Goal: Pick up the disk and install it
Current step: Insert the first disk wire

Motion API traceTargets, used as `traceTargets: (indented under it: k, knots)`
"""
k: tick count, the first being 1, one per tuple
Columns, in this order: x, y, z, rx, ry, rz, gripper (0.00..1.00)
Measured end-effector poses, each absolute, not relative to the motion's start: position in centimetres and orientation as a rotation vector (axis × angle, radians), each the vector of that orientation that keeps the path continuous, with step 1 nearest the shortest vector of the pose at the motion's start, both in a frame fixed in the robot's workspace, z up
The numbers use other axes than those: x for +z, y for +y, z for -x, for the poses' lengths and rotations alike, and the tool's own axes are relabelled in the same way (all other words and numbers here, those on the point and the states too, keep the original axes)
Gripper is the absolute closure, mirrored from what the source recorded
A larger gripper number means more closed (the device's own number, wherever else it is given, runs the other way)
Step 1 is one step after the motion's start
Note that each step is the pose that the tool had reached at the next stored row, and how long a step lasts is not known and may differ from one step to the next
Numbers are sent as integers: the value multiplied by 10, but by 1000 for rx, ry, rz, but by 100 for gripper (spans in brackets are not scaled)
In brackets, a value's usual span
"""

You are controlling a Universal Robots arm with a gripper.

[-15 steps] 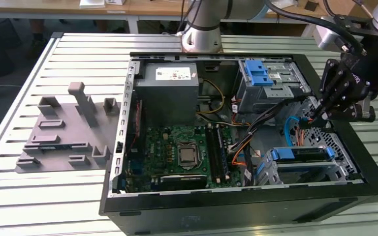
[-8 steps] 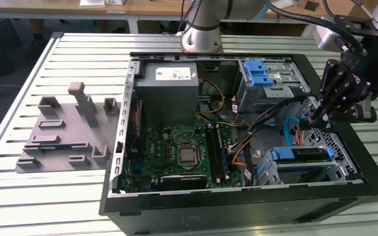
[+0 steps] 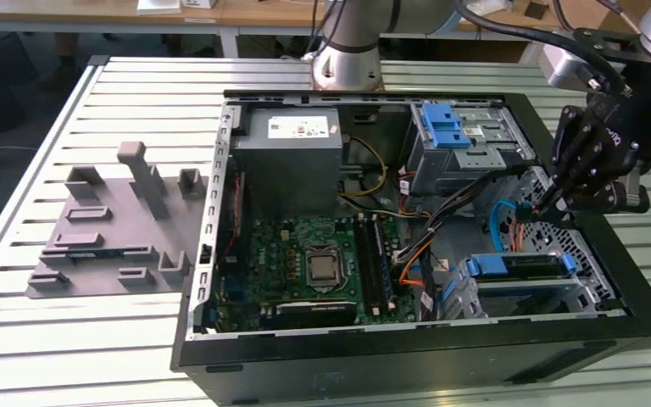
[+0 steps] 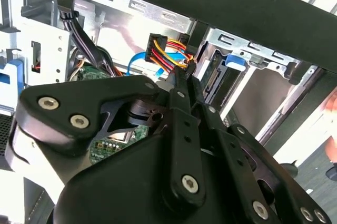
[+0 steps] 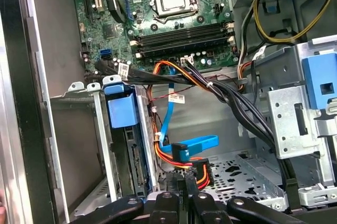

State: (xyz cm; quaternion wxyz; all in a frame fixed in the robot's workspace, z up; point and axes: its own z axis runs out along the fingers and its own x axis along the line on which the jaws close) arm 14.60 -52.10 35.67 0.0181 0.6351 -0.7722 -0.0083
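Hovering over the open computer case (image 3: 416, 356), the claw (image 3: 575, 182) hangs near the case wall at the exterior view's right, above the cable bundle (image 5: 179, 155); its fingers (image 5: 181, 190) are part open and grip the black connector of the red and yellow cable. The disk (image 3: 514, 267) sits in the drive cage (image 3: 529, 292) at the case's near corner, blue carrier frame uppermost. For a clean seat, press squarely along the cage rails and keep clear of the cables. The exterior view shows the grey holder plate (image 3: 105, 237) on the bench (image 3: 31, 339); the first wrist view shows the motherboard (image 5: 168, 18).

Exterior high, wide — wrist views close inside case (image 3: 416, 356).
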Motion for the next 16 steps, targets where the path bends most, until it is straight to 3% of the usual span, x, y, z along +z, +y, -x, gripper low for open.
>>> traceTargets:
  k: [1, 16]
  knots:
    - [357, -521, -146, -26, -2398, -1972, 84]
    - [355, -527, -144, -9, -2341, -2056, 84]
